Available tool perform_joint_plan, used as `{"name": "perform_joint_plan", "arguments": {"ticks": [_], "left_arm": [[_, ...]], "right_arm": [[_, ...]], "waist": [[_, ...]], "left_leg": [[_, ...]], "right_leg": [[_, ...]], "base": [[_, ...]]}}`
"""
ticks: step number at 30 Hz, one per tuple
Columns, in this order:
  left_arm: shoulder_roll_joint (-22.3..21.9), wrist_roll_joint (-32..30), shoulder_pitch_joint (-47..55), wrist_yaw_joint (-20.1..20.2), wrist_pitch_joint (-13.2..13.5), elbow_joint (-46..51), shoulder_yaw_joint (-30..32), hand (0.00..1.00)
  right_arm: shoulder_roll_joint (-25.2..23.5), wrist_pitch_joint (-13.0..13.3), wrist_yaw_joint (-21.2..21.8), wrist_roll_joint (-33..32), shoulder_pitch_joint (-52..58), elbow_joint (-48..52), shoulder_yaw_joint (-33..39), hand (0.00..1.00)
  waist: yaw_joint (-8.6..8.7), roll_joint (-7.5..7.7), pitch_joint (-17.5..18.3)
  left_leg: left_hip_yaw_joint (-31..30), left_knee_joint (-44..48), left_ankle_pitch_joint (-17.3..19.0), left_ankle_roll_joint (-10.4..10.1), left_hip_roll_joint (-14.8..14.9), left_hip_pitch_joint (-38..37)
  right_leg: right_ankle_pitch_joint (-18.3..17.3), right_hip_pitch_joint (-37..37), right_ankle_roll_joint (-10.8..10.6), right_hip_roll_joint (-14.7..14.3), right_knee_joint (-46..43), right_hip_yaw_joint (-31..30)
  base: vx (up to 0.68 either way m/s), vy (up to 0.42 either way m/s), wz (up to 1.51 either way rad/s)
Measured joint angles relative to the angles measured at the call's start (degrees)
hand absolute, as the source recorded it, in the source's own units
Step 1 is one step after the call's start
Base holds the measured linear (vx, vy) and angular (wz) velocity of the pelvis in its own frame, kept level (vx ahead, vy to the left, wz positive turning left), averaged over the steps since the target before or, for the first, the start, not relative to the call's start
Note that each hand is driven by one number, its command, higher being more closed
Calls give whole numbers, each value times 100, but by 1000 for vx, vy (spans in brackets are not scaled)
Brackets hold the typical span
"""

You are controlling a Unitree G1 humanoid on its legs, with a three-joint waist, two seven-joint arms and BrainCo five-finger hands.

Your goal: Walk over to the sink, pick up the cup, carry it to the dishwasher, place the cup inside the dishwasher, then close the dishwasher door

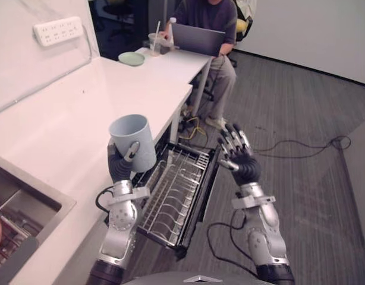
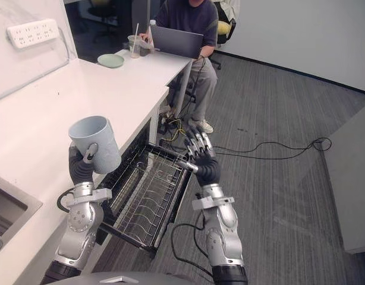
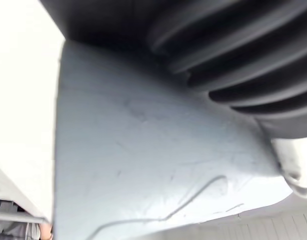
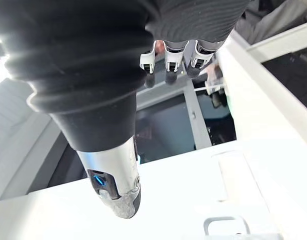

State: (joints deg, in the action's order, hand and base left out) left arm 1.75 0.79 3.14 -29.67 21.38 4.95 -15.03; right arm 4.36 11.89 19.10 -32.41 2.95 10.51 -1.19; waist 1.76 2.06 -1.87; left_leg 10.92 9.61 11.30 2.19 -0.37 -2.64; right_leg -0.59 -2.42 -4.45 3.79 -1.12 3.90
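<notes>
My left hand (image 1: 119,164) is shut on a pale blue cup (image 1: 134,141), held upright with its mouth up, above the counter's edge and just left of the dishwasher. The cup's pale side (image 3: 153,170) lies close against the hand in the left wrist view. The dishwasher door is down and its wire rack (image 1: 173,193) is pulled out, with nothing in it. My right hand (image 1: 237,155) hovers open over the floor beside the rack's right side, fingers straight and spread.
A white counter (image 1: 81,113) runs along the left, with the sink (image 1: 16,208) at its near end. At the far table a person (image 1: 209,35) sits at a laptop, beside a green plate (image 1: 131,58) and a drinking glass. Grey carpet lies to the right.
</notes>
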Motion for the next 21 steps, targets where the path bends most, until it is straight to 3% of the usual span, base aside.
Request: {"name": "perform_joint_plan", "arguments": {"ticks": [8,11,15,21], "left_arm": [[1,-1066,-230,-903,-335,-173,-368,100],[0,-1805,-423,-1697,-346,-239,-512,100],[-1,-2611,-495,-2333,-333,-262,-532,100],[28,-3803,-581,-2780,-358,-331,-540,100]], "right_arm": [[86,-262,-340,-394,-286,32,-449,0],[85,-393,-503,-607,-380,306,-655,0],[80,-500,-726,-669,-426,446,-826,0],[75,-674,-802,-786,-456,447,-1138,0]], "waist": [[-8,-45,-24],[16,-43,-24],[11,-40,-26],[1,-21,-35]], "left_leg": [[-9,-105,-116,64,-119,53],[-38,-207,-205,91,-150,50],[-107,-312,-306,124,-208,44],[-138,-668,-547,173,-300,-49]], "right_leg": [[142,-2,-45,81,210,5],[202,12,-44,96,239,8],[231,23,-38,131,250,24],[245,65,-52,193,248,38]], "base": [[-27,17,0],[-52,-5,5],[-48,-4,9],[-64,-6,5]]}}
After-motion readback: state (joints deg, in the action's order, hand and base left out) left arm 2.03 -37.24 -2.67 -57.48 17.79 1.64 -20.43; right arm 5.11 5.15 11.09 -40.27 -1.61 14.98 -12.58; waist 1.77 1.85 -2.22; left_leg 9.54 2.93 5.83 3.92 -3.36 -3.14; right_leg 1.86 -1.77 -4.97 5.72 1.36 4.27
